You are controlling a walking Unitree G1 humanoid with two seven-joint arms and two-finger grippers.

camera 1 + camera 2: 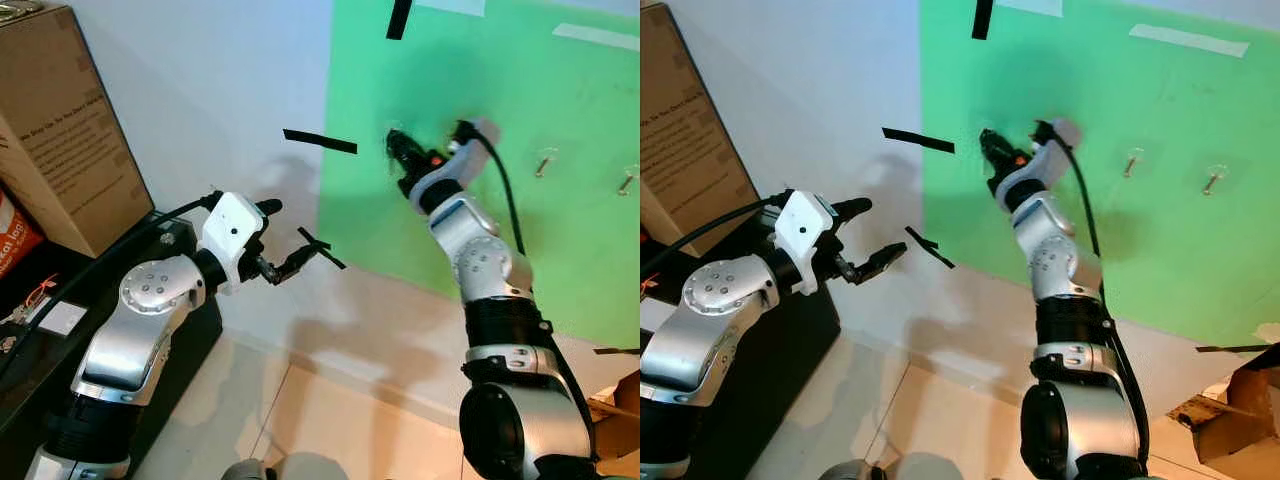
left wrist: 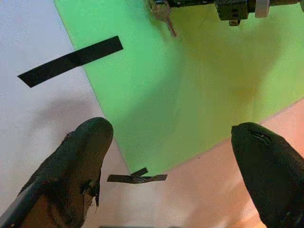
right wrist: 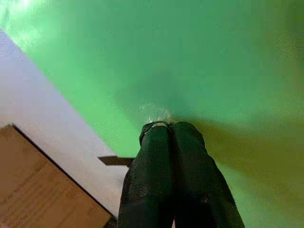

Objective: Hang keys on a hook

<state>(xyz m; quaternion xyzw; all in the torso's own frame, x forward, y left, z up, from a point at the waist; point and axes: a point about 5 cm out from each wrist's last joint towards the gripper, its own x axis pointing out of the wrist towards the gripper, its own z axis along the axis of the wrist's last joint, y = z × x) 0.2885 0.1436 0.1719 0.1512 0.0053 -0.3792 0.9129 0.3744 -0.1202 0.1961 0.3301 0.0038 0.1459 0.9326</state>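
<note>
**Where things stand at the wall**

A sheet (image 1: 560,200) covers the right part of the wall, with two hooks (image 1: 545,161) side by side on its right half. The right hand (image 1: 395,148) is raised against the sheet's left part, at another hook left of those two, with the keys (image 2: 164,13) hanging beneath it. The left hand (image 1: 290,238) hovers lower, left of the sheet's edge, before the bare wall. A cardboard box (image 1: 60,130) stands far left on a low cabinet (image 1: 170,330).
</note>
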